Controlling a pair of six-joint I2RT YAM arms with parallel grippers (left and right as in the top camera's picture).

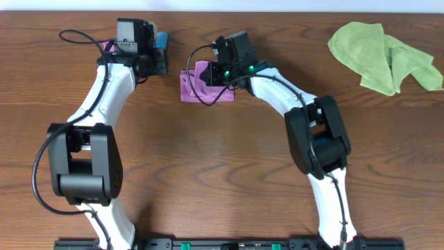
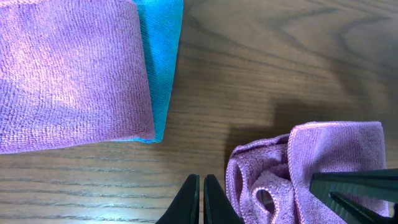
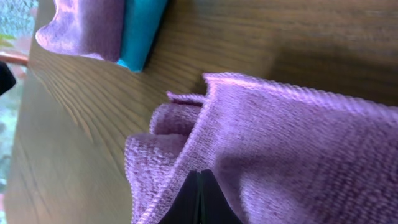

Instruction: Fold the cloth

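The right tool point(image 3: 200, 186) — fingers together — rests against the cloth point(image 3: 298, 143), folded small but lumpy; left tool point(image 2: 202, 186) closed, empty — tidying likely remains.

A lime-green cloth point(image 1: 383, 55) is laid crumpled at the far right corner of the wooden table point(image 1: 229, 160). At the far left, a flat, neatly folded purple cloth point(image 2: 68, 74) is stacked on a blue cloth point(image 2: 160, 62), whose edge is exposed along one side.
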